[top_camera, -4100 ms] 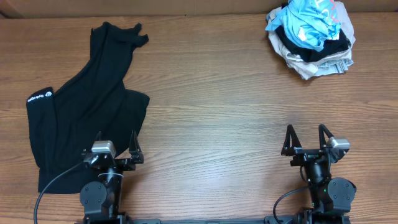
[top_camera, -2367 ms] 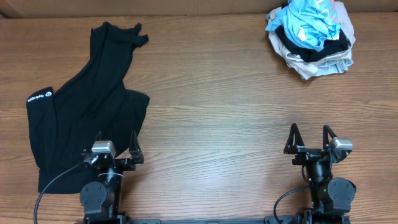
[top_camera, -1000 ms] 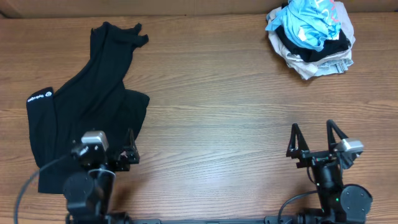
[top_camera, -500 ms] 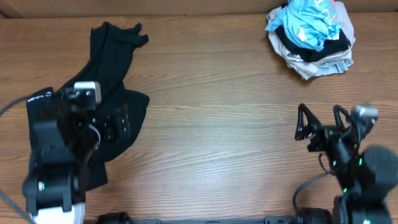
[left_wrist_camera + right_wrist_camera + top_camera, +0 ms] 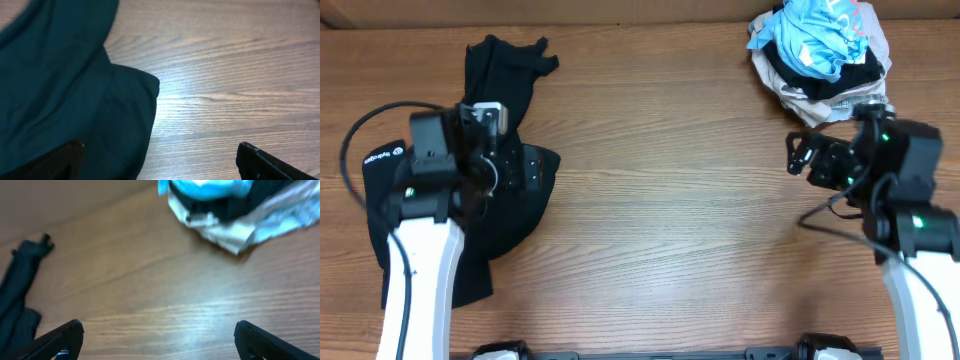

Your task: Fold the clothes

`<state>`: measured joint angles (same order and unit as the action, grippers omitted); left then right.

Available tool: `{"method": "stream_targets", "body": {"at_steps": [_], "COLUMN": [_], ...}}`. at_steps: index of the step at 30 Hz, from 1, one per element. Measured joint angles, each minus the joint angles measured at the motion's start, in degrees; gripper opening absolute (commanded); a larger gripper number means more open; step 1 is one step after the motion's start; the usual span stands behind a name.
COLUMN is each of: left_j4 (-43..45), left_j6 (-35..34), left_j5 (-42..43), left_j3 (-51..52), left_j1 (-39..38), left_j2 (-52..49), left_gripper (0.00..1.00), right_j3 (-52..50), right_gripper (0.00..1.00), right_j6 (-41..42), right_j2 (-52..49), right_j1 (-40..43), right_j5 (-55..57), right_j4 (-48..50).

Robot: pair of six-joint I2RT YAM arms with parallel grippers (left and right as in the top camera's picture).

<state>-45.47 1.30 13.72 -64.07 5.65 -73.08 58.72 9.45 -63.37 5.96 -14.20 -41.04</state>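
Note:
The clothes, a black top (image 5: 495, 110), lie crumpled along the table's left side, with a small white logo (image 5: 382, 157) near the left edge. My left gripper (image 5: 520, 172) hangs open above the top's right-hand lobe. In the left wrist view the dark fabric (image 5: 65, 85) fills the left half, and the left gripper (image 5: 160, 152) holds nothing, one fingertip over cloth, the other over bare wood. My right gripper (image 5: 807, 158) is open and empty over the wood at the right, just in front of the pile. In the right wrist view the right gripper (image 5: 159, 330) spans bare table.
A pile of other garments (image 5: 820, 55), light blue on top with beige, white and black under it, sits at the far right corner, also visible in the right wrist view as the pile (image 5: 235, 205). The wooden table (image 5: 660, 200) stretches between the arms.
Both arms have lifted from the front edge and swung toward the far side. The left one now hovers over the black top, the right one nears the pile. Both grippers stayed open.

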Motion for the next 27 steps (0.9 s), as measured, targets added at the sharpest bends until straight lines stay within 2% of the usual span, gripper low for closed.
{"method": "stream_targets", "body": {"at_steps": [3, 4, 7, 13, 17, 24, 25, 27], "left_j4": [0.61, 0.7, 0.63, 2.58, 5.77, 9.33, 9.6, 10.23], "left_j6": [1.68, 2.01, 2.34, 2.36, 2.54, 2.71, 2.73, 2.64], "left_j5": [0.68, 0.66, 0.52, -0.83, -2.71, -5.77, -6.16, -7.15], "left_j3": [-0.09, -0.09, -0.11, -0.11, -0.11, -1.2, -1.53, -2.23], "left_j1": [0.0, 0.0, 0.0, -0.52, -2.38, -5.22, -5.6, -6.21], "left_j2": [-5.01, -7.13, -12.87, -23.91, -30.12, -34.84, -35.23, -36.06], "left_gripper": [0.77, 0.75, 0.73, 0.72, 0.74, 0.77, 0.75, 0.58], "right_j3": [0.0, 0.0, 0.0, 0.0, 0.0, 0.0, 0.0, 0.0], "right_gripper": [0.91, 0.89, 0.86, 0.85, 0.85, 0.85, 0.85, 0.83], "right_j6": [-0.11, -0.17, -0.24, -0.24, -0.26, -0.26, -0.28, -0.26], "right_j2": [-3.8, -4.92, -7.23, -9.35, -9.44, -9.46, -9.46, -9.46], "right_j1": [0.0, 0.0, 0.0, 0.0, 0.0, 0.0, 0.0, 0.0], "right_j5": [-1.05, -1.29, -1.75, -1.99, -2.1, -2.12, -2.12, -2.12], "right_j4": [-1.03, -1.46, -2.05, -2.19, -2.27, -3.98, -4.11, -4.33]}}
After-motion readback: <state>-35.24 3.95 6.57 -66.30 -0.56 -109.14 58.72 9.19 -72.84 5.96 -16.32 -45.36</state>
